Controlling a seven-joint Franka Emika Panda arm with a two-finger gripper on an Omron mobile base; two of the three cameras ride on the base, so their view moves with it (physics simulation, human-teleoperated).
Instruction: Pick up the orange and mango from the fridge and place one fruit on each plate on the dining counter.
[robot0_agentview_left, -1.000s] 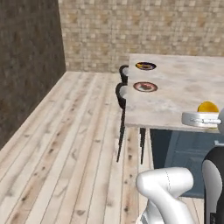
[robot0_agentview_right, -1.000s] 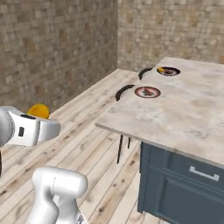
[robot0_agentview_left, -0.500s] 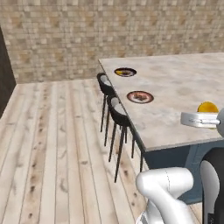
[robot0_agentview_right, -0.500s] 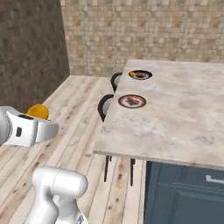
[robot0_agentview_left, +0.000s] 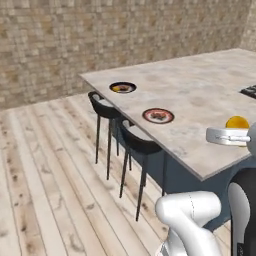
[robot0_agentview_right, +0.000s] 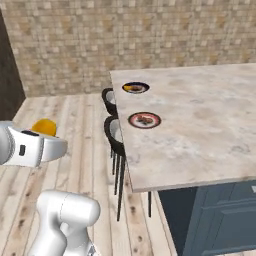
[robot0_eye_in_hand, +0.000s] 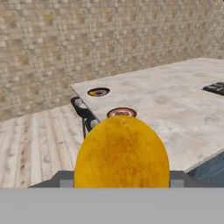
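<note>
Colours and patterns, dining counter side

We note the dining counter (robot0_agentview_left: 200, 100): beige marbled top, dark blue base. Far plate (robot0_agentview_left: 122, 87) has a dark blue rim and a yellow-orange patch in its dark centre; near plate (robot0_agentview_left: 158, 116) is red-rimmed, dark-centred. Held fruit (robot0_eye_in_hand: 121, 153) is mottled yellow-orange. Stools (robot0_agentview_left: 137, 142) are black. Floor (robot0_agentview_left: 45, 190) is pale wood planks; the wall (robot0_agentview_left: 100, 35) is tan and brown mottled brick.

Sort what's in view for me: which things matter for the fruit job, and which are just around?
Job:
mango, held in the gripper
blue-rimmed plate, already carrying something yellow
red-rimmed plate
dining counter

Just around:
two black stools
hob set in the counter
</note>
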